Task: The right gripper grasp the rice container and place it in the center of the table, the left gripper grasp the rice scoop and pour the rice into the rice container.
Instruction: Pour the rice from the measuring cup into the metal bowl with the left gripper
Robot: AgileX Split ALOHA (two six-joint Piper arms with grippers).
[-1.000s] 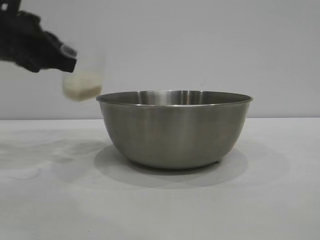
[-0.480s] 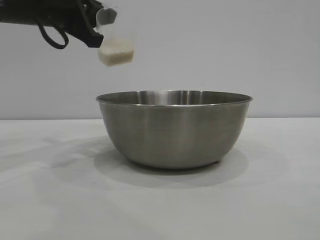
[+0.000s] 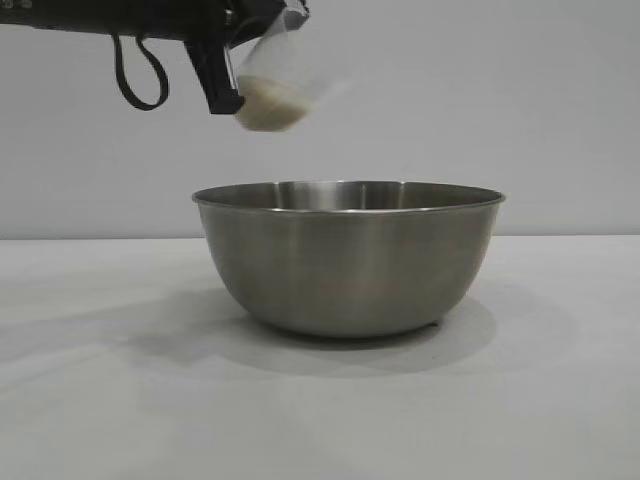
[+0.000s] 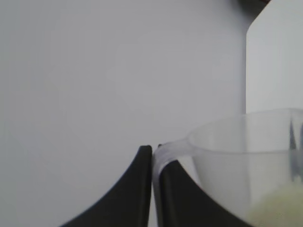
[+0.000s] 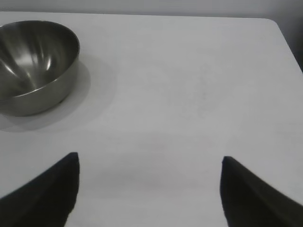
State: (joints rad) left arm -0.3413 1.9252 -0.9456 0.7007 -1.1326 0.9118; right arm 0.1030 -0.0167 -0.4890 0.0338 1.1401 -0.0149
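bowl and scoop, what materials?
Rice container: looks like brushed stainless steel, satin grey with soft reflections and a rolled rim. Rice scoop, clamped by the left gripper: seemingly translucent plastic, since the rice shows through its wall.

Tilted rice scoop [image 3: 275, 80] holds rice [image 3: 268, 105] above upright rice container [image 3: 348, 258].

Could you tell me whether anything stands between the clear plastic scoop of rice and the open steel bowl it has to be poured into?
Nothing visible does. The small clear plastic rice scoop, held by the left end effector, hangs tilted above the left rim of the large stainless-steel bowl, with only open air between them. The right end effector is open, well away from it.
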